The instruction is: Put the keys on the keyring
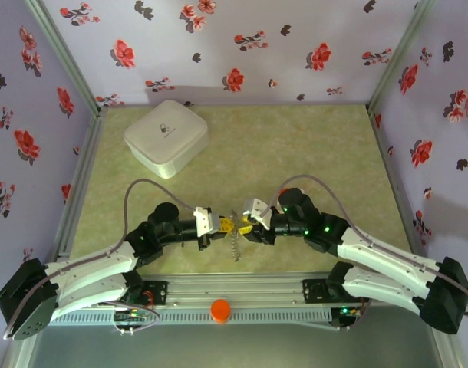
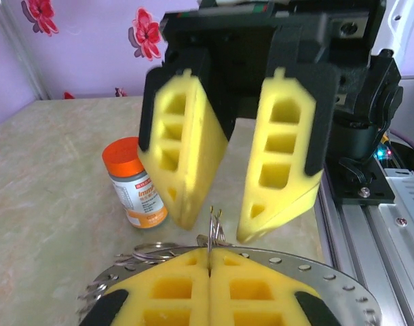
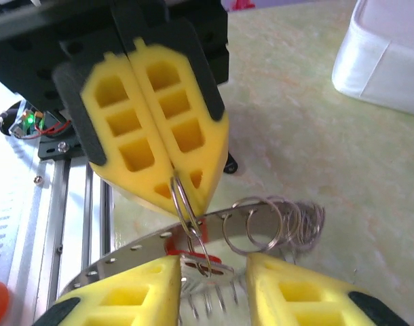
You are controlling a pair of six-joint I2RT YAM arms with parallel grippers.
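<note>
We see the ring [image 3: 182,207] pinched edge-on between the pressed-together pads of the left gripper [image 2: 210,261], above the middle of the table's [image 1: 295,146] near edge. Spare loops [image 3: 275,221] trail off it, and a red key tag [image 3: 188,246] sits just below. The right gripper [image 3: 214,275] has its fingers apart around that tag. We judge the ring light, stiff and slick. It is best held across its flat coil, leaving the split end free.

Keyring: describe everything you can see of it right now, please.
The keyring is a flat, silvery-grey metal band with small holes punched along its rim, curving in an arc. Thin wire loops bunch along it. The left gripper is shut on one loop, holding it up. A red tag shows just beneath the band.
</note>
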